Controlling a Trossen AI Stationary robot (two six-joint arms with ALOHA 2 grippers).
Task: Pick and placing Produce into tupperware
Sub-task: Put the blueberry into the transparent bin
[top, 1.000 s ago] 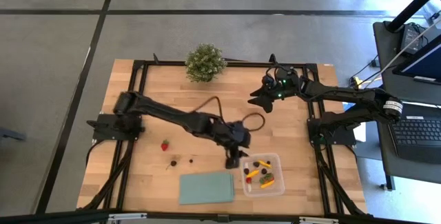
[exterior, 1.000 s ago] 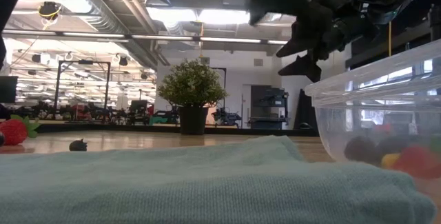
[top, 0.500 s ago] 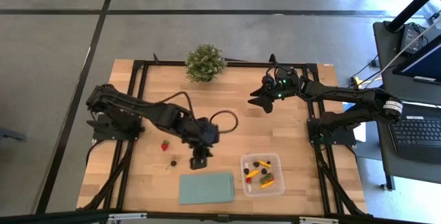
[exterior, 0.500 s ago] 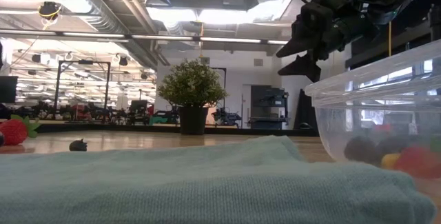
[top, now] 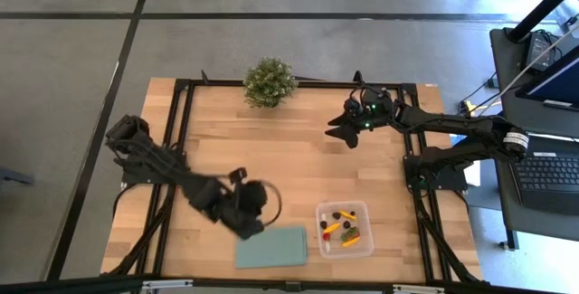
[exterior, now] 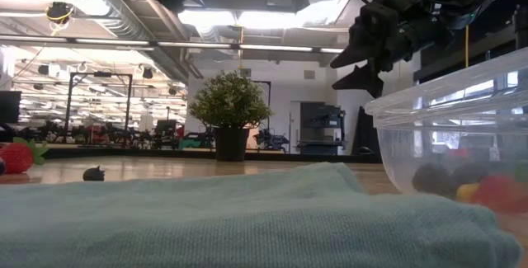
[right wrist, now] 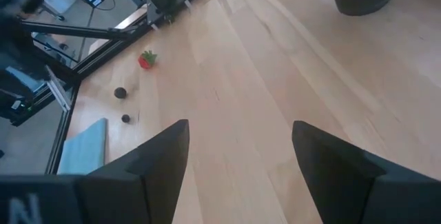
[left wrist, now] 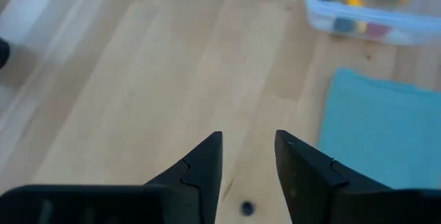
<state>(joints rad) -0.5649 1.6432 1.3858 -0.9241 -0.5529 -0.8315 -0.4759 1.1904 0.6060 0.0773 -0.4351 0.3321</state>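
Hovering well above bare table by the green cloth [top: 270, 246], left end effector [left wrist: 248, 165] open, empty.

No readable text or labels except an "N" on the right gripper.

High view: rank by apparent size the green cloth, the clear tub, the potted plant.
1. and 2. Flat pale-green rectangular cloth and small clear plastic tupperware box, about the same footprint.
3. Bushy green potted plant, a little smaller; the plant also stands taller, so nearer the overhead camera. No ranking between the first two.
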